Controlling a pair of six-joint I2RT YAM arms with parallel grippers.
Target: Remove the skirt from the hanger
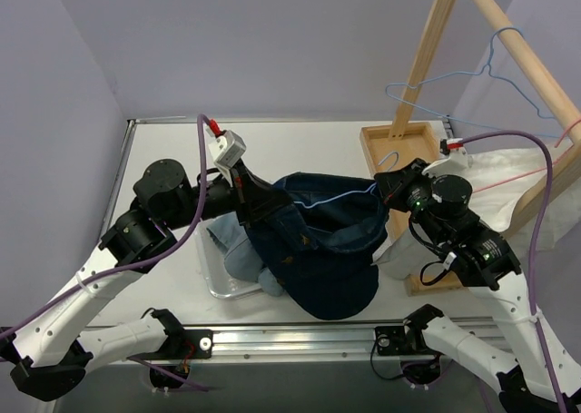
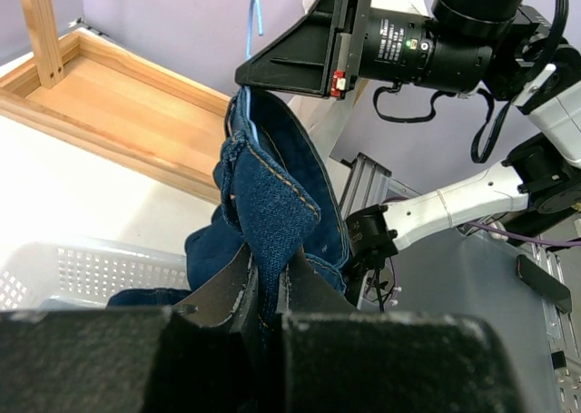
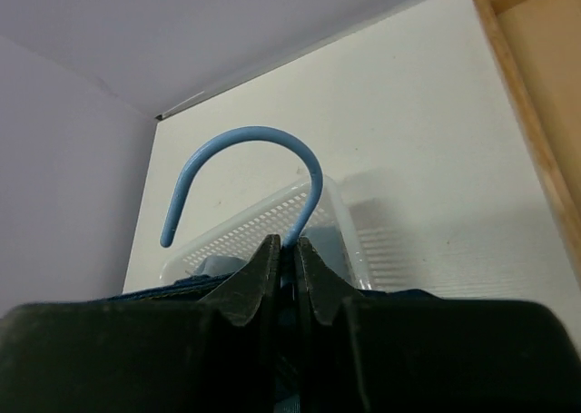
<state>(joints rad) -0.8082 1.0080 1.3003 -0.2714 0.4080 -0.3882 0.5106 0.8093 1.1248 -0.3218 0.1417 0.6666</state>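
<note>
Step in hand, as I read it: slide the skirt [image 1: 327,250] off the hanger [image 3: 245,133] while 1 arm holds the hanger fixed. The skirt is dark denim and hangs spread between the 2 grippers, above a clear basket [image 1: 213,279] with other clothes in it. It's not free yet; blue wire runs inside the waistband.

To do it well:
- The left gripper [image 2: 270,272] should drag the waistband sideways, away from the right gripper [image 3: 284,250], and slightly down. That way the band slides past the hanger's end instead of snagging on it.
- The right gripper should hold steady with no twist, or the wire turns and the fabric rides with it.
- Denim looks stiff and probably needs a firm pull. The risk is the pinch slipping off the fold.

Left fingers [image 2: 231,290]: nearly together, clamped on a doubled fold of the waistband. The cloth rises straight out from between the tips, and the hanger hook shows beyond the far end of that fold.

Right fingers [image 3: 257,270]: shut tight on the hanger's neck, with the hook curling up and to the left just above the tips. The basket sits beyond the tips. Denim edge just below them; touching or not, cannot tell.
</note>
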